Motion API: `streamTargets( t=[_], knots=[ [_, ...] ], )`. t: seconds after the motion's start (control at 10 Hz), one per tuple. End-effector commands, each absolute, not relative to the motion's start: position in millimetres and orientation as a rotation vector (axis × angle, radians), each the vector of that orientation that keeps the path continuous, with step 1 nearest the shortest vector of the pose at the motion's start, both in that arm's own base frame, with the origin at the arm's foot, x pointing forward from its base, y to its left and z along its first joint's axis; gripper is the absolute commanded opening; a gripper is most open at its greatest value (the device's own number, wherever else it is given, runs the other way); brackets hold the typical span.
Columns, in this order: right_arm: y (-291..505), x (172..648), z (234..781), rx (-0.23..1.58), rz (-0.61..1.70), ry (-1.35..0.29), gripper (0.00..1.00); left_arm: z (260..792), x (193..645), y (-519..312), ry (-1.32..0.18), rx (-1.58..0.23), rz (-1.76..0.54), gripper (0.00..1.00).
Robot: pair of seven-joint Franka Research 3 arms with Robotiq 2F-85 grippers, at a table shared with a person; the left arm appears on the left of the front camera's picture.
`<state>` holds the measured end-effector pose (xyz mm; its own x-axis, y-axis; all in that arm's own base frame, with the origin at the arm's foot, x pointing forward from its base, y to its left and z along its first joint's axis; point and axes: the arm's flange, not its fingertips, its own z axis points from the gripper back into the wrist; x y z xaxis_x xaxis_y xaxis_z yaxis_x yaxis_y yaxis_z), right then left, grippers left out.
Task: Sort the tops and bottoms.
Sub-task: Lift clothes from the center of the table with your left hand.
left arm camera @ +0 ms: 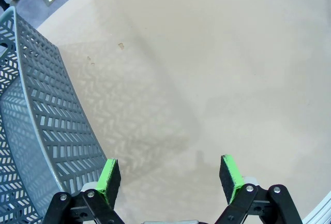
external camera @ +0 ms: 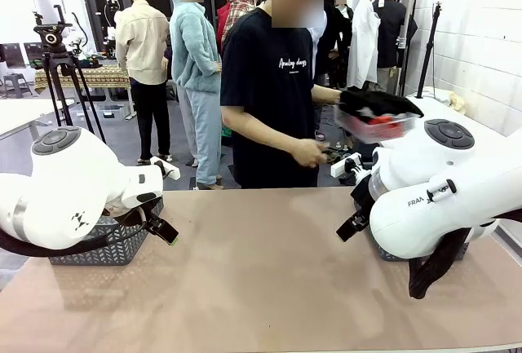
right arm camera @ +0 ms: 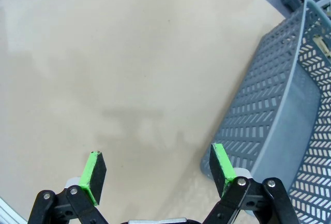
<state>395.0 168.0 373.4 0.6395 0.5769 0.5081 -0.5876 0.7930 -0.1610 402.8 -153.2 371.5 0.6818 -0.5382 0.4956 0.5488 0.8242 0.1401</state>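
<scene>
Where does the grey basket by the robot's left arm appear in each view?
Front view: the left basket stands at lower left on the tan tabletop.
Left wrist view: it runs down the left edge, beside the open left gripper.
Right wrist view: the basket at the right is the other basket.
Shared landmark: the tan tabletop.

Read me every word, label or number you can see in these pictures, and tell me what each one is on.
"FRAN": on the right arm, black print on its white casing; the end of the word is hidden.
"Analog days", as far as I can tell: white script on the person's black T-shirt, blurred; the small line under it is unreadable.
</scene>
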Motion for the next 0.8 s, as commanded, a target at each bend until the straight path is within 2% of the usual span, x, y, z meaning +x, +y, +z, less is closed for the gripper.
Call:
streamTargets(
  t=[0.0, 0.7],
  knots=[
    [167.8, 395.1, 373.4, 0.020, 0.664, -0.573, 1.00, 371.5, 403.4, -151.6, -0.549, -0.021, -0.606, 1.00],
    [167.8, 395.1, 373.4, 0.020, 0.664, -0.573, 1.00, 371.5, 403.4, -151.6, -0.549, -0.021, -0.606, 1.00]
  ],
)
